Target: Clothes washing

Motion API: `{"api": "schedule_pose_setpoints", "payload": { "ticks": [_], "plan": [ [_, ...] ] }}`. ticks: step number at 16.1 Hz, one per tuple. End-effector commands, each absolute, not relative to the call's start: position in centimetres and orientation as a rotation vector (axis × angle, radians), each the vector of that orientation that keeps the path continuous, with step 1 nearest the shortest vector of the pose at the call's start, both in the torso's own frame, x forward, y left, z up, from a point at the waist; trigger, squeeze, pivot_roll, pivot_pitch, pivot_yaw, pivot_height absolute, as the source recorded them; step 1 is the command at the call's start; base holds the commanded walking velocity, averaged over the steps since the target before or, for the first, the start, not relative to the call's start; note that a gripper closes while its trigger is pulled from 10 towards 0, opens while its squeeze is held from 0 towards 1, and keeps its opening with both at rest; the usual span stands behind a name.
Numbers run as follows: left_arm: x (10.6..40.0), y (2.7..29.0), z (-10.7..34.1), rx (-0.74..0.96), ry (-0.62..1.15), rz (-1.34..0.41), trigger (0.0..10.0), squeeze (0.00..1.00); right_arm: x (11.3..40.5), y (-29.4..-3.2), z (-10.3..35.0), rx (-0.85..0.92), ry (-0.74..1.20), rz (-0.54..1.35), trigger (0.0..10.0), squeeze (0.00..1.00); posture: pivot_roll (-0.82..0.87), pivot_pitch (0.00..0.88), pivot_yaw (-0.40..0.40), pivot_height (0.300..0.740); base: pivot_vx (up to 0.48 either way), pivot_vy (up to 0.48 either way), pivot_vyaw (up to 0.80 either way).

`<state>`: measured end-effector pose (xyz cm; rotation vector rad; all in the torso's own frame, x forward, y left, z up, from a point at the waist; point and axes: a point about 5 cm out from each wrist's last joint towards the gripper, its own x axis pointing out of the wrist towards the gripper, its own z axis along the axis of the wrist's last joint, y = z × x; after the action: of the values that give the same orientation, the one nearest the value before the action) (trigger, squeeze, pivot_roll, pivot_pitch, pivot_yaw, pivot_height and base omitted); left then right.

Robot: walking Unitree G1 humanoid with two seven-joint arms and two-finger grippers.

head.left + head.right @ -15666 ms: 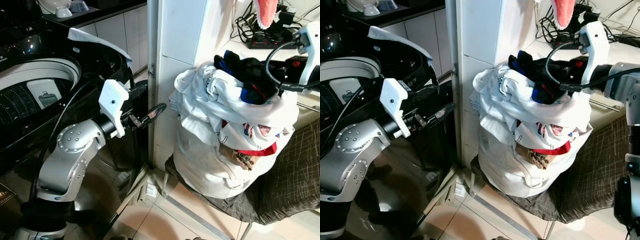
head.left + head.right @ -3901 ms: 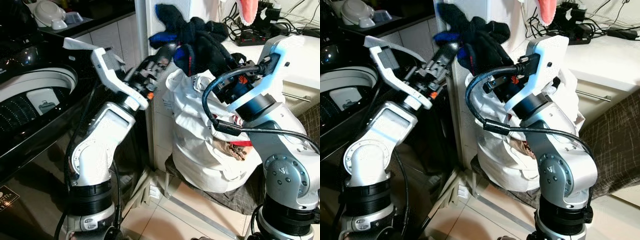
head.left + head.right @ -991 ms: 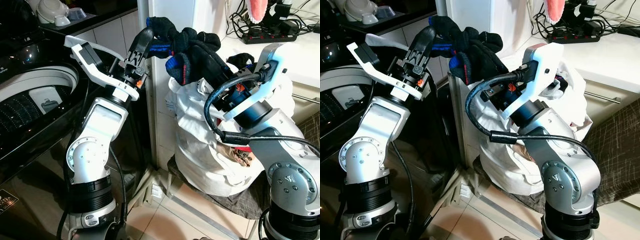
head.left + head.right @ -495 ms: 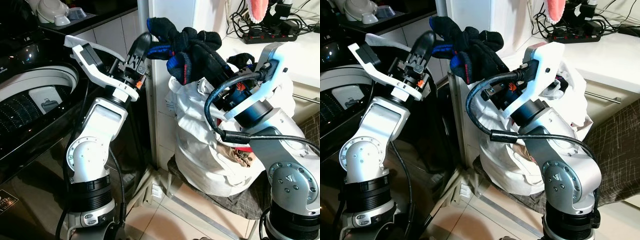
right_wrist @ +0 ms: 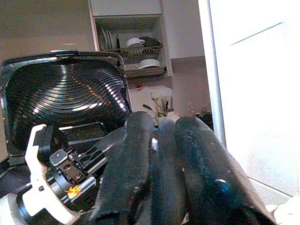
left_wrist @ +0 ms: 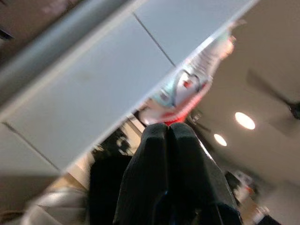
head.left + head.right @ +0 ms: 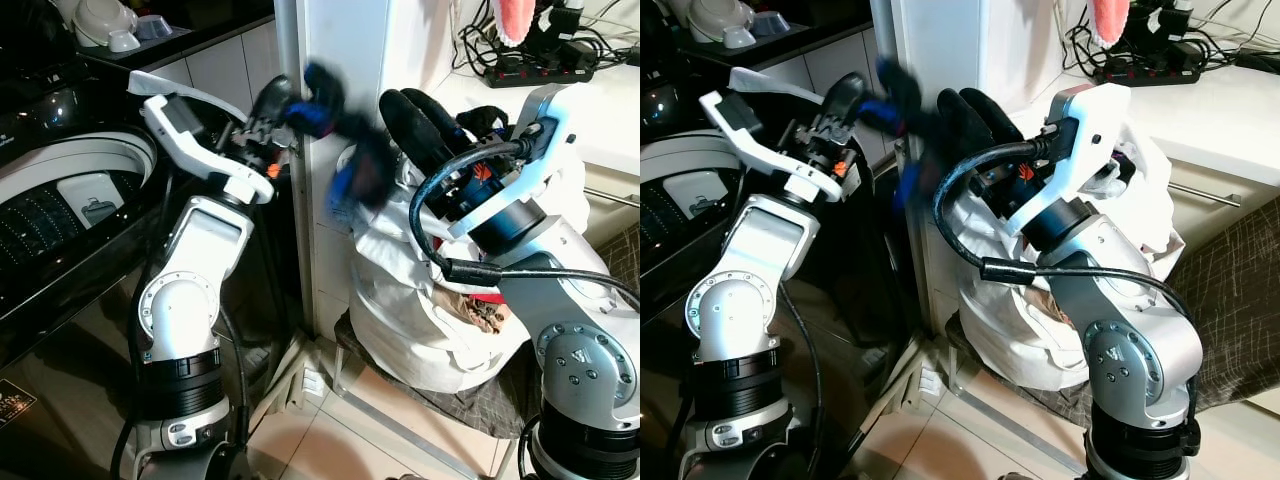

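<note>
Left pincer (image 7: 272,100): raised beside the white wall corner, fingers pressed together on a dark blue garment (image 7: 350,165).
Garment: blurred, hanging between the two pincers above the laundry bag (image 7: 420,320).
Right pincer (image 7: 415,120): over the bag; grip cannot be told.
Washing machine (image 7: 60,190): lid open, on the robot's left.

A home kitchen and laundry corner was shown: a top-loading washing machine (image 7: 70,190) was set beside tiled cabinets (image 7: 225,65), crockery was kept on a dish rack (image 5: 136,47), and a power strip (image 7: 535,72) was laid on a white counter (image 7: 1230,110).
</note>
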<state>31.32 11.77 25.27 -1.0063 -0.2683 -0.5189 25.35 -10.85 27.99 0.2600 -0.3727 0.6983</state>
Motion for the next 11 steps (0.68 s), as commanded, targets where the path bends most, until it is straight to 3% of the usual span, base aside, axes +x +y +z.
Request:
{"api": "schedule_pose_setpoints", "payload": {
  "ticks": [1, 3, 5, 6, 7, 8, 11],
  "plan": [
    [31.7, 12.4, 25.9, -0.985, -0.296, -0.476, 0.0, 0.0, 25.3, -11.1, 28.1, 0.27, -0.373, 0.694, 10.0, 1.0, -0.09, 0.0, 0.08, 0.74, 0.0, 0.0, 0.0],
    [32.2, 13.7, 26.2, -0.941, -0.328, -0.412, 0.0, 0.0, 25.1, -11.5, 27.8, 0.263, -0.361, 0.685, 10.0, 1.0, -0.09, 0.0, 0.081, 0.74, 0.0, 0.0, 0.0],
    [32.8, 14.8, 26.7, -0.706, -0.364, -0.31, 0.0, 0.0, 25.4, -12.6, 27.5, 0.242, -0.336, 0.569, 10.0, 1.0, -0.09, 0.0, 0.077, 0.74, 0.0, 0.0, 0.0],
    [32.8, 15.0, 26.8, -0.665, -0.374, -0.295, 0.0, 0.0, 25.6, -13.1, 27.5, 0.248, -0.334, 0.527, 10.0, 0.85, -0.09, 0.0, 0.077, 0.74, 0.0, 0.0, 0.0],
    [32.8, 15.0, 26.8, -0.661, -0.376, -0.289, 0.0, 0.0, 25.6, -13.2, 27.5, 0.247, -0.336, 0.517, 10.0, 0.85, -0.09, 0.0, 0.077, 0.74, 0.0, 0.0, 0.0],
    [32.7, 15.0, 26.8, -0.638, -0.378, -0.283, 0.0, 0.0, 25.5, -13.3, 27.4, 0.245, -0.329, 0.499, 10.0, 0.0, -0.09, 0.0, 0.076, 0.74, 0.0, 0.0, 0.0],
    [32.8, 14.2, 26.4, -0.472, -0.356, -0.25, 0.0, 0.0, 26.0, -13.8, 25.9, 0.192, -0.207, 0.375, 10.0, 0.0, -0.09, 0.0, 0.074, 0.74, 0.0, 0.0, 0.0]
  ]
}}
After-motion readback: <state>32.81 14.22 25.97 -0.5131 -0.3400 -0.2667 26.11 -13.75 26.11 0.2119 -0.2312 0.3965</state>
